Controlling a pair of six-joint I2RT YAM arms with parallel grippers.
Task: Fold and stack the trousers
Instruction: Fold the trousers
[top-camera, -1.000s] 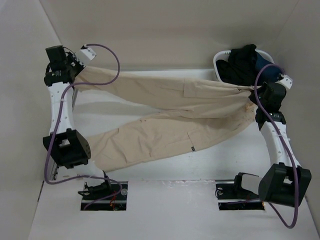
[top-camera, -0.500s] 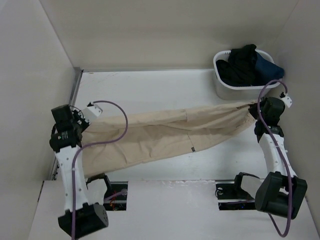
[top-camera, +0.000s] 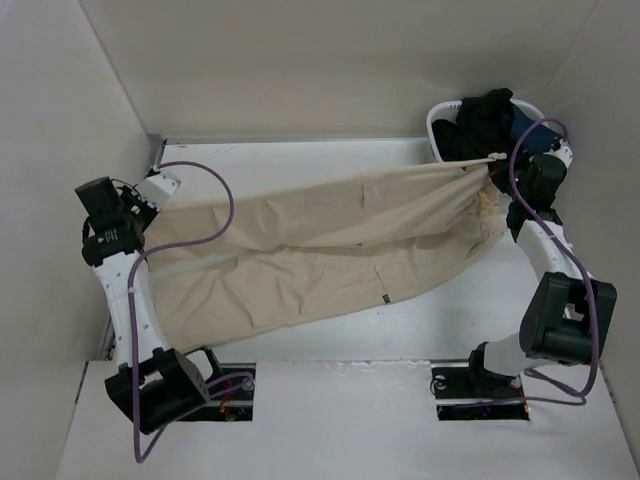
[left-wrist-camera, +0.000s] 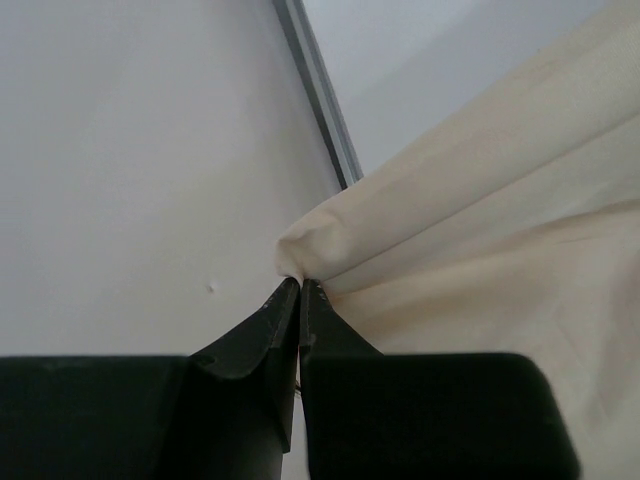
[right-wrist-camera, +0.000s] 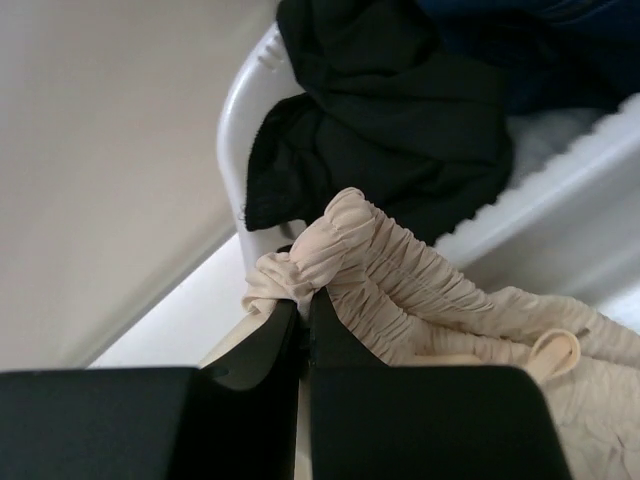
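Top external view shows the trousers (top-camera: 320, 240) stretched across the table (top-camera: 300, 165) between the two arms. The stretch looks deliberate: pulled by both ends, the cloth lies flat enough for one leg to be laid over the other along its length.

At the left end, the left wrist view shows the left gripper (left-wrist-camera: 298, 285) clenched on a small peak of beige cloth at the leg ends, jaws pressed together with only fabric between them. The rest of the cloth fans away ahead of it and to its right. A pinch this narrow probably gives a clean corner to steer, though it could slip if the pull grows.

From there the legs run toward the other arm, and the nearer one appears to drape onto the table.

At the right end, the right gripper (right-wrist-camera: 305, 295) grasps the gathered elastic waistband, bunched just above its fingertips. Directly beyond it stands the basket (right-wrist-camera: 245, 110) holding a black garment (right-wrist-camera: 380, 110). The waistband is very close to the rim and could snag there.
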